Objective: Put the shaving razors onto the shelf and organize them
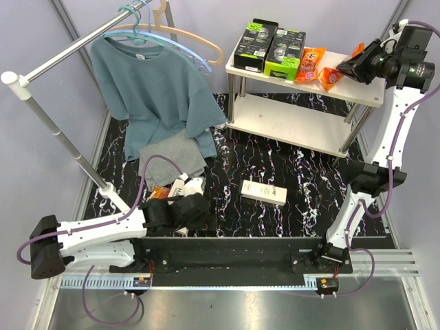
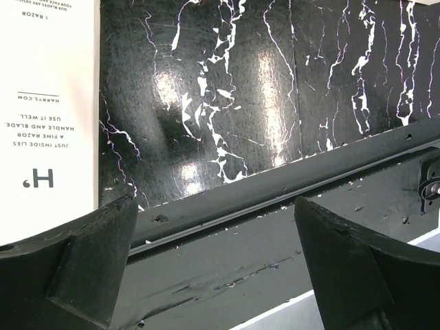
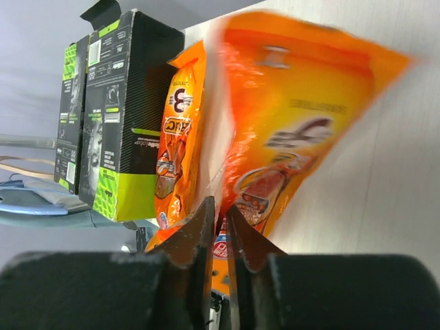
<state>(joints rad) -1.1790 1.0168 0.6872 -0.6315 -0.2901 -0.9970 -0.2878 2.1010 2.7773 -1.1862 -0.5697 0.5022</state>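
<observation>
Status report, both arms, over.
Left gripper open, beside Harry's box. Right gripper shut on orange pack, at shelf top. Nothing seen blocking.

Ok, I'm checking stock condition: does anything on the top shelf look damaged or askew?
One black-and-green box has its end flap sticking open. The orange pack held in the right gripper is tilted, not set flat.

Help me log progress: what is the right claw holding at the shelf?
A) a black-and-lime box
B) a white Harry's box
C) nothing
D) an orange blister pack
D: the right claw is pinched shut on the orange blister pack, over the shelf's top board.
</observation>
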